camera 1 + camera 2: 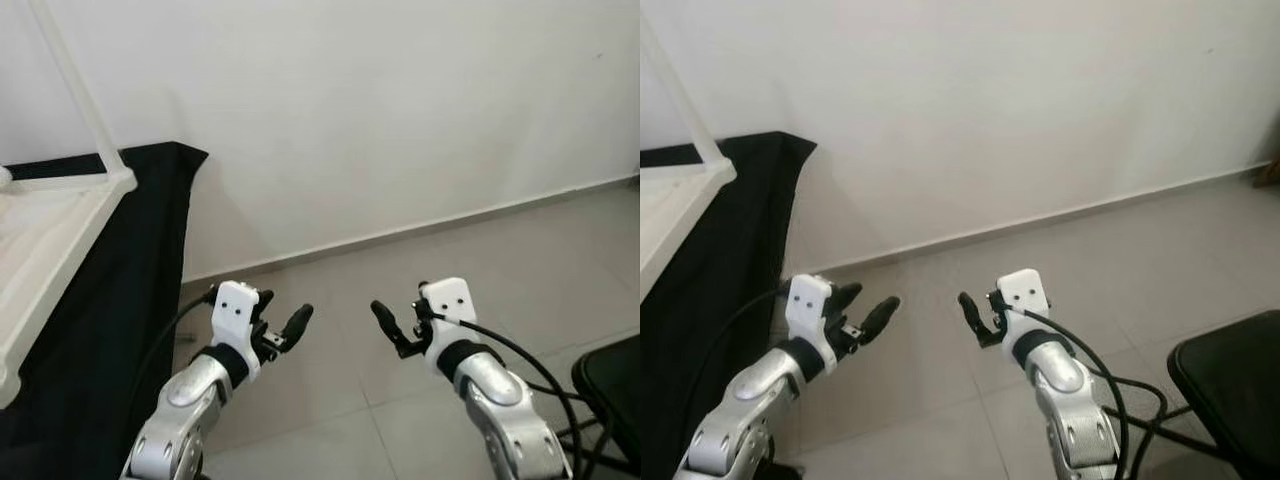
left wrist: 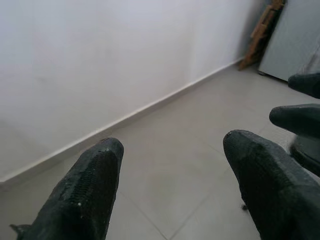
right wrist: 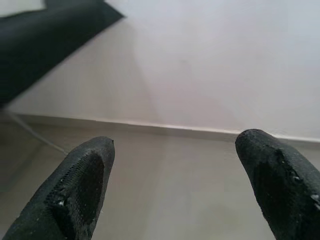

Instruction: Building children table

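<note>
A plain white wall [image 1: 380,110] takes up most of the upper frame, meeting a floor of pale grey tiles [image 1: 540,260] along a light skirting strip that runs diagonally from lower left to upper right. At the left edge a black cloth [image 1: 110,300] hangs down to the floor, and lying on it in the upper left corner is a white flat children's table panel [image 1: 45,250] with a raised rim; one thin white rod [image 1: 85,100] rises from its corner. Whether this is the tabletop or another part I cannot tell. At the lower right edge sits a dark rounded seat-like object [image 1: 1230,390], shown more fully in the right eye view, with black cables [image 1: 1140,400] trailing beside it.

Two silver arms reach forward low in the frame. The left gripper [image 1: 285,330] sits lower centre-left, its two black fingers spread apart with nothing between them. The right gripper [image 1: 395,328] sits lower centre-right, likewise spread and empty. Both hang over bare floor, well apart from the white panel.

The left wrist view adds a brown wooden piece [image 2: 262,30] leaning in the far corner next to a grey-white panel [image 2: 295,40]. The right wrist view shows the black cloth at its upper left and the skirting between the gripper's wide-set fingers [image 3: 80,190].
</note>
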You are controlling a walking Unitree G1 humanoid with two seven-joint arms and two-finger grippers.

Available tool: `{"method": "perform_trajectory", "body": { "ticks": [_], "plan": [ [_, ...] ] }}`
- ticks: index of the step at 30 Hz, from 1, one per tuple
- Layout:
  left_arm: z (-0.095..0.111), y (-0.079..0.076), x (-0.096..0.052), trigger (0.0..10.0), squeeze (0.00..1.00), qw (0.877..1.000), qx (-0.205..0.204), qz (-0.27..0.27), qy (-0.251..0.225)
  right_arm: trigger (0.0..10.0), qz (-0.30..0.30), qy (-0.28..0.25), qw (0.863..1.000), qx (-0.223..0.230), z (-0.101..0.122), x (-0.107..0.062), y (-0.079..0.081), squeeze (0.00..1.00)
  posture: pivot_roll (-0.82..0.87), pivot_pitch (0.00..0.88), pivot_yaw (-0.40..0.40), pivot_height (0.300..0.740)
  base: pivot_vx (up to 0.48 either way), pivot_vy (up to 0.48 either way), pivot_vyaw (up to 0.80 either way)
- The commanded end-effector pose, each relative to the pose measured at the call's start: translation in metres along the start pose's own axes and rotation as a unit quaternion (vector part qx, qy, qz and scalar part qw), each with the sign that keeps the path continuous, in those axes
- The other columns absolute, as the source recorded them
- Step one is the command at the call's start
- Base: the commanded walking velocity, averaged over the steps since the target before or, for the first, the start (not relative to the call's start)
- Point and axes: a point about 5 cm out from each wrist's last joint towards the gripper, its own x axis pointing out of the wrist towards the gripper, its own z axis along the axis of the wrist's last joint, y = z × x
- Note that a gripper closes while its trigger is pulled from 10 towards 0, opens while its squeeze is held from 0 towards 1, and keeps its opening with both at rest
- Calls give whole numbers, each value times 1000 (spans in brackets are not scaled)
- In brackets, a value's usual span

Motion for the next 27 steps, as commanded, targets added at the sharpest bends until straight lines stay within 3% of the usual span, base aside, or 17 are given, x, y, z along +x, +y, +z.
{"method": "perform_trajectory", "body": {
  "ticks": [1,27],
  "plan": [
    [-7,3,-3,10000,0,1000,3,5,15,10000,11,-1,1000,9,-2,1,5,0,-36,121,55,740,379,0,0],
    [-9,2,-4,10000,0,1000,1,-5,15,10000,23,-5,1000,7,-4,2,6,0,-25,107,55,740,382,0,0]
  ]
}}
